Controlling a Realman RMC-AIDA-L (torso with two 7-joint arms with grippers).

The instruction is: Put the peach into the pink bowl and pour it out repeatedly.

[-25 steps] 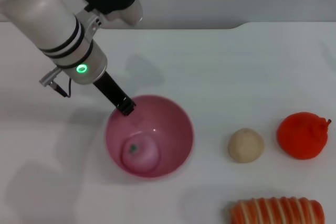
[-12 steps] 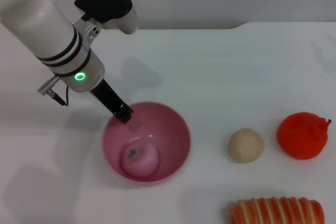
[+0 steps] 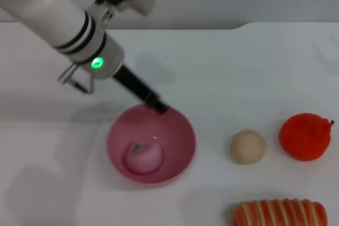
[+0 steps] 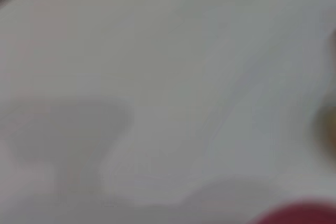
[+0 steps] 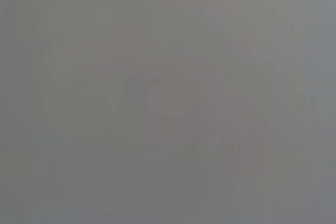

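The small pale pink peach (image 3: 142,156) sits inside the deep glossy pink bowl (image 3: 180,130). At the bowl's twelve o'clock rim, the left gripper (image 3: 160,108) touches it; whether it's clenched, I cannot tell.

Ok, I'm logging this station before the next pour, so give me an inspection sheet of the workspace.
Surface: white table, bare around the items.
Job's things: peach lies inside the upright pink bowl.
Clutter: beige ball, orange-red fruit, striped orange item at the near edge.
Grippers: left tool at the bowl's far rim; right tool not in view.
Cables: thin wire loop on the left wrist.
Surroundings: plain grey wall behind the table.
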